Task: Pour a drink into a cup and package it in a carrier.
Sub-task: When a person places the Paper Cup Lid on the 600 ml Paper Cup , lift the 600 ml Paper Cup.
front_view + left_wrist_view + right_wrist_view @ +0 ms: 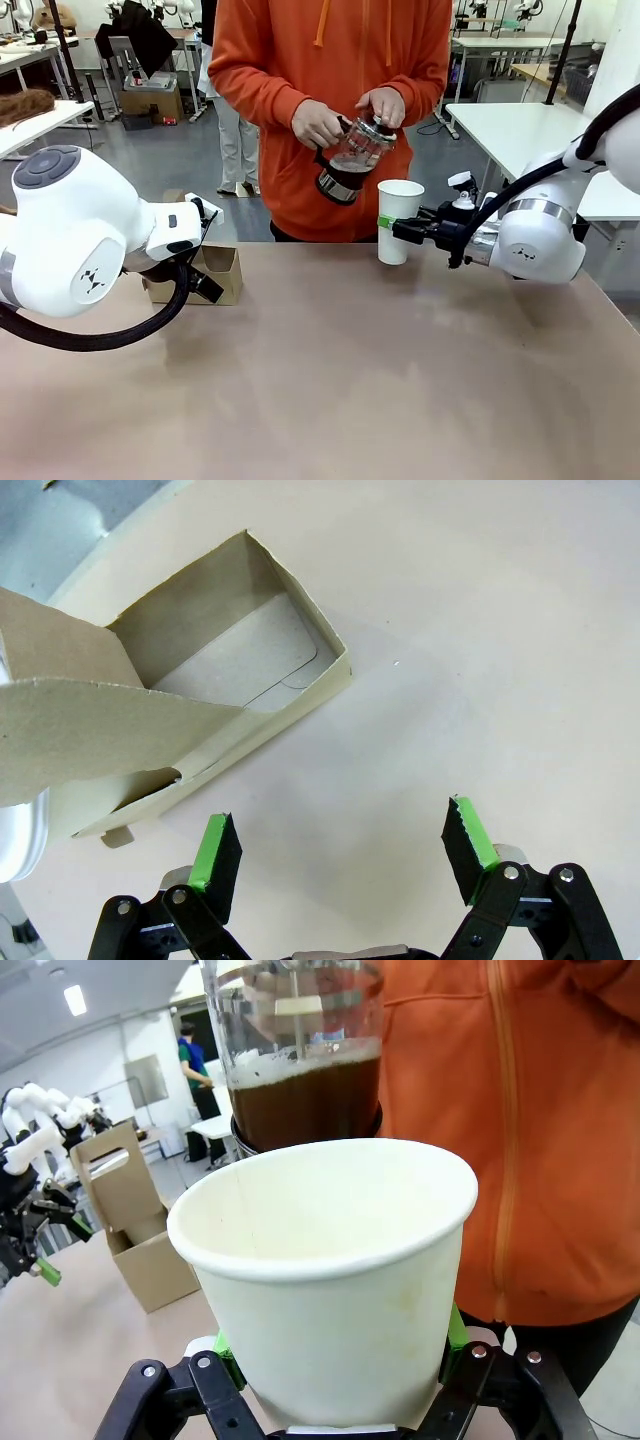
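The cup (400, 205), open-topped, is at the table's (350, 380) far edge, right of middle, clasped by the right gripper (397, 229). Just above it a person's hands (315, 122) tilt a pitcher (352, 160) of dark drink (305, 1100). The carrier (215, 275) sits by the far edge toward the left. Beside it the left gripper (340, 825) hangs spread wide over bare, matte tan tabletop. Behind the person, white tables (510, 120) stand on a grey floor (150, 165).

I count 1 paper cup (400, 212), 1 glass pitcher (356, 152) of dark drink (305, 1100), 1 cardboard carrier (226, 266), 1 table (350, 380) and 1 person (330, 60).
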You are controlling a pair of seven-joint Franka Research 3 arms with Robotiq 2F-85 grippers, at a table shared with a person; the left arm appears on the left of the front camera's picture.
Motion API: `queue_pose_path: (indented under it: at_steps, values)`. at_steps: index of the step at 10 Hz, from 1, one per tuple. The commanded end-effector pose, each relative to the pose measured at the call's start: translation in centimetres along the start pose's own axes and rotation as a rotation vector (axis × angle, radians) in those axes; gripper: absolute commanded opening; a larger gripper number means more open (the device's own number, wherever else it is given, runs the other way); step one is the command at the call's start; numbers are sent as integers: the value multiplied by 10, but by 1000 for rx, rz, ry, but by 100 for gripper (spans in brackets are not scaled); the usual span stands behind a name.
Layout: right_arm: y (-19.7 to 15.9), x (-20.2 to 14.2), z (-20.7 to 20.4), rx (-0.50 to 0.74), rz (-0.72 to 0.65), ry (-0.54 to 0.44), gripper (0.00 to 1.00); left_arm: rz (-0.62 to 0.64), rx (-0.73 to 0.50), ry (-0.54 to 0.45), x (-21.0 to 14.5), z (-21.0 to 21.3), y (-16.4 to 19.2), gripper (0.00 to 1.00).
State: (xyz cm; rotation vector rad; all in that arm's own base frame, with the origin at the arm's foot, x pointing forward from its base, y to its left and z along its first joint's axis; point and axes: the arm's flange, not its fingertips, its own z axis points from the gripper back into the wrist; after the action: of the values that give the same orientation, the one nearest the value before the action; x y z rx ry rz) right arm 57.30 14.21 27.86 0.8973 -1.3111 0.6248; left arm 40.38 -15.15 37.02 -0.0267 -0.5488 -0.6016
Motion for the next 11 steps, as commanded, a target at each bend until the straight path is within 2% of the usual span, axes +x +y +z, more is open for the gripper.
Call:
queue_pose_path:
  at_steps: [1, 11]
  values:
    - [1, 0, -1, -1, 1, -1, 82, 0, -1, -1, 0, 0, 0, 100]
    - [1, 0, -1, -1, 1, -1, 82, 0, -1, -1, 0, 0, 0, 100]
